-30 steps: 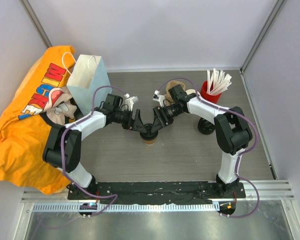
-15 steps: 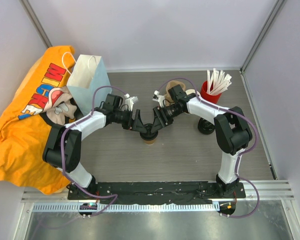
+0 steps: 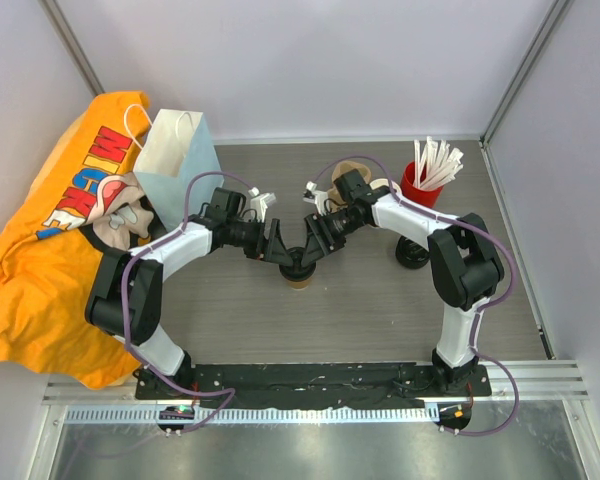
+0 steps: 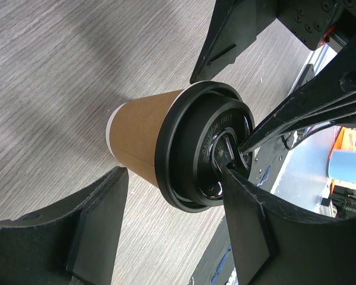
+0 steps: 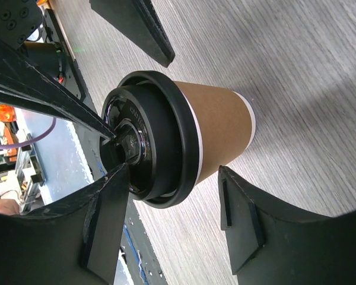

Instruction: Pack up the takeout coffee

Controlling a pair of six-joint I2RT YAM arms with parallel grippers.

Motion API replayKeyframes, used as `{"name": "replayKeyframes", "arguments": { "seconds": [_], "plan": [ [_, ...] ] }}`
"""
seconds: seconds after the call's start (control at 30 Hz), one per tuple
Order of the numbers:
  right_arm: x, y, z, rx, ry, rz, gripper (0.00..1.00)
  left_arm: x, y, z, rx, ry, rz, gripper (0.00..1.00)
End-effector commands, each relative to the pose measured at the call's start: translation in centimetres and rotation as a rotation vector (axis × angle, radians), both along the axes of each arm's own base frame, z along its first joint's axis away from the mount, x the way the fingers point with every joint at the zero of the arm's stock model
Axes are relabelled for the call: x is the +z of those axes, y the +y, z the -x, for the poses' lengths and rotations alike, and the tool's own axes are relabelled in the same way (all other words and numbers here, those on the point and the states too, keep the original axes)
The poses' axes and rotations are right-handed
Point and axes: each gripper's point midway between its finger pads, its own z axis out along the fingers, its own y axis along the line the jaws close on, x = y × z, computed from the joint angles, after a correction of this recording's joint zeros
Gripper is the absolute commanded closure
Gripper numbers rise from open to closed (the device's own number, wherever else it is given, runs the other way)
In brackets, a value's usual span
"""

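Observation:
The takeout coffee point(image 3: 300, 274), a brown kraft cup point(image 4: 139, 139) with a black lid point(image 4: 196, 154), stands upright on the grey table point(image 3: 380, 300) between the two arms. My left gripper point(image 3: 285, 254) comes in from the left and my right gripper point(image 3: 316, 250) from the right. Both straddle the lid's edge. In the left wrist view my gripper point(image 4: 175, 172) is open, one fingertip on the lid's centre, the other clear of the cup wall. My right gripper point(image 5: 172, 171) is open in the same way over the lid point(image 5: 160, 142) and cup point(image 5: 219, 127).
A white paper bag point(image 3: 175, 160) stands at the back left beside a large orange cloth point(image 3: 40, 250). A red cup of white sticks point(image 3: 422, 182) is at the back right, with black lids point(image 3: 412, 256) in front of it and brown cups point(image 3: 348, 170) behind the right arm.
Both grippers' jaws have closed in slightly around the lid. The cup has not moved and the arms are almost still.

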Motion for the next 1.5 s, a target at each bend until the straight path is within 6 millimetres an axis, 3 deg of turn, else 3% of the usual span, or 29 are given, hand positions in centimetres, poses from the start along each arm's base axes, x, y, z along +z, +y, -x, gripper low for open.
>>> {"name": "replayKeyframes", "arguments": {
  "seconds": [0.0,0.37,0.63,0.83,1.07,1.47],
  "plan": [
    [-4.1,-0.8,-0.6,-0.003,-0.068,0.175,0.36,-3.5,1.8,-1.4,0.069,-0.029,-0.154,0.34],
    [-4.5,-0.7,-0.4,0.011,-0.064,0.195,0.37,-5.5,2.9,-1.7,0.093,-0.001,-0.247,0.41],
    [0.9,1.2,-0.1,0.071,-0.037,0.003,0.29,-5.8,2.8,-1.7,0.091,0.013,-0.252,0.44],
    [3.4,0.9,-1.1,0.057,0.028,-0.121,0.26,-5.6,2.8,-1.7,0.09,0.007,-0.25,0.45],
    [3.4,1.0,-1.8,0.047,0.067,-0.153,0.28,-5.6,2.9,-1.7,0.091,0.007,-0.252,0.45],
    [1.4,1.4,-2.3,0.04,0.138,-0.15,0.44,-5.7,2.8,-1.7,0.089,0.009,-0.25,0.45]
  ]
}}
